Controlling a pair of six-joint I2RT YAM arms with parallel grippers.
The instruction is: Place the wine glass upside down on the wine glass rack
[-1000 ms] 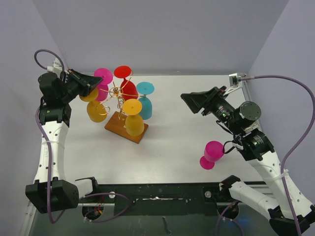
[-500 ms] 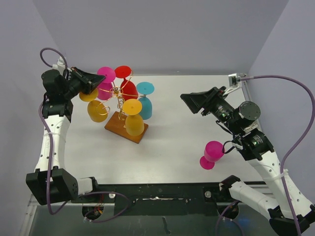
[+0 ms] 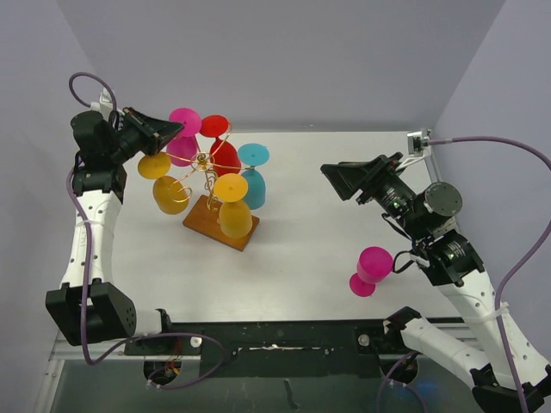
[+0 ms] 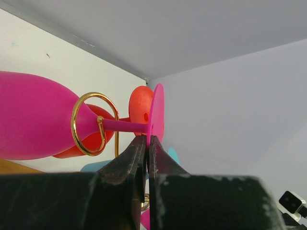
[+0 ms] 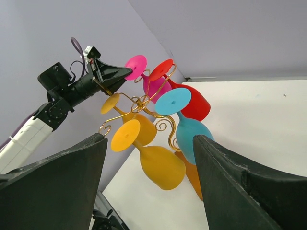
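Wine glass [image 4: 38, 122] hangs, foot held in closed left end effector [image 4: 146, 142].

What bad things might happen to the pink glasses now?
1. The left hand is shut on the foot of the hanging pink glass. A bump might slide its stem out of the gold ring, and it may fall.
2. The other pink glass sits on the table close to the right arm. A swing of that arm might knock it over.
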